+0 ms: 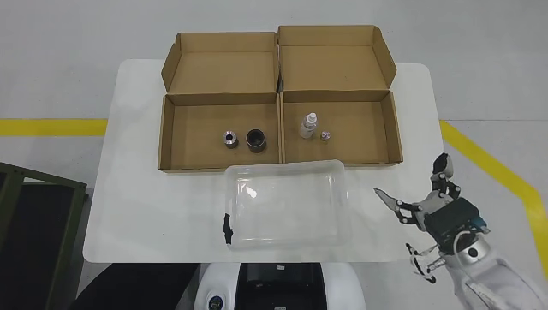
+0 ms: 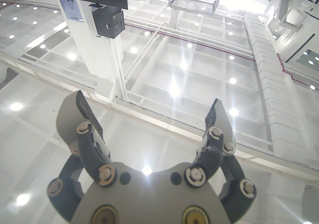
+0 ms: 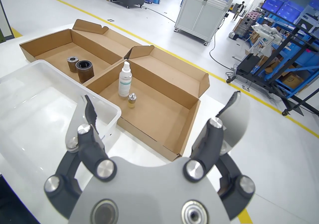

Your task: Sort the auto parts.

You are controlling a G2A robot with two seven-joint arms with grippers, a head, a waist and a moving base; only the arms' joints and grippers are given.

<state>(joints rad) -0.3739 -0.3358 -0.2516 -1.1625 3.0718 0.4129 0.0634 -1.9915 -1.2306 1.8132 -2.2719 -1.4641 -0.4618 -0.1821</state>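
Auto parts, four pieces, lie in two open cardboard boxes set side by side and touching at the far half of the white table [image 1: 128, 190]. The left box [image 1: 193, 143] holds a short grey metal cylinder [image 3: 72, 63] with a bored top, upright, and just beside it a dark hollow sleeve [image 3: 85, 71], also upright. The right box [image 1: 368, 134] holds a white spray bottle [image 3: 124, 81] with a clear cap, standing near the shared wall, and a small brass-toned fitting [image 3: 131, 101] with a silver top close by it. Both lids are folded back. A clear plastic tray [image 1: 284, 167] sits on the robot's side of the boxes, its far rim against their near walls. The right gripper [image 1: 394, 222] hangs over the table's near right corner, jaws spread wide and holding nothing. The left gripper [image 2: 147, 97] points at the ceiling, jaws likewise apart.
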